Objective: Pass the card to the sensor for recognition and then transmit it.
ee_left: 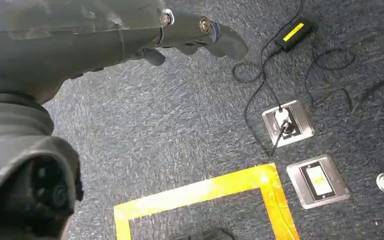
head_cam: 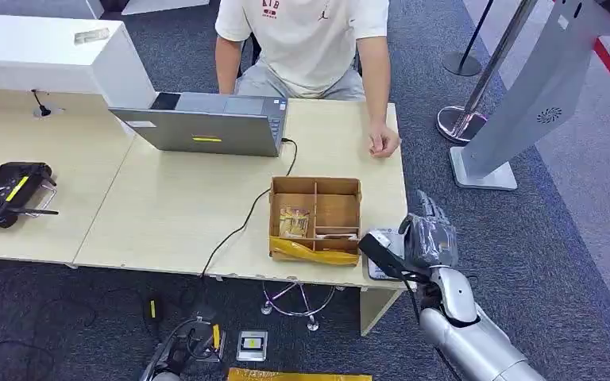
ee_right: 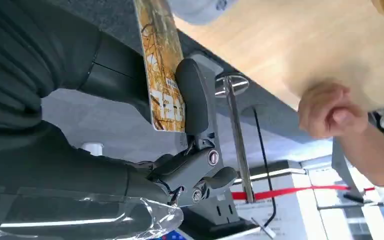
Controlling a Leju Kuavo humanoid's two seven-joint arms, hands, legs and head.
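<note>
One card (ee_right: pixel 162 70) is all the right hand (ee_right: pixel 180 150) carries, pinched edge-on between its thick grey thumb and the darker fingers (ee_right: pixel 195 95), with most of its printed yellow-brown face standing free of the grip. In the head view that right hand (head_cam: pixel 427 238) sits at the table's near right corner, just over a small white-and-dark device (head_cam: pixel 381 254) that I take to be the sensor, beside the divided cardboard box (head_cam: pixel 315 220). A narrow pinch like this could let the card twist or slide out if the wrist turns sharply, and a tilted card may not lie flat enough to be read. The person's hand (head_cam: pixel 384 143) rests on the far table edge, well apart, so the handover needs a reach forward along the table's right edge, clear of the box. The left hand (ee_left: pixel 195 35) hangs over the carpet with fingers curled in, holding nothing.
</note>
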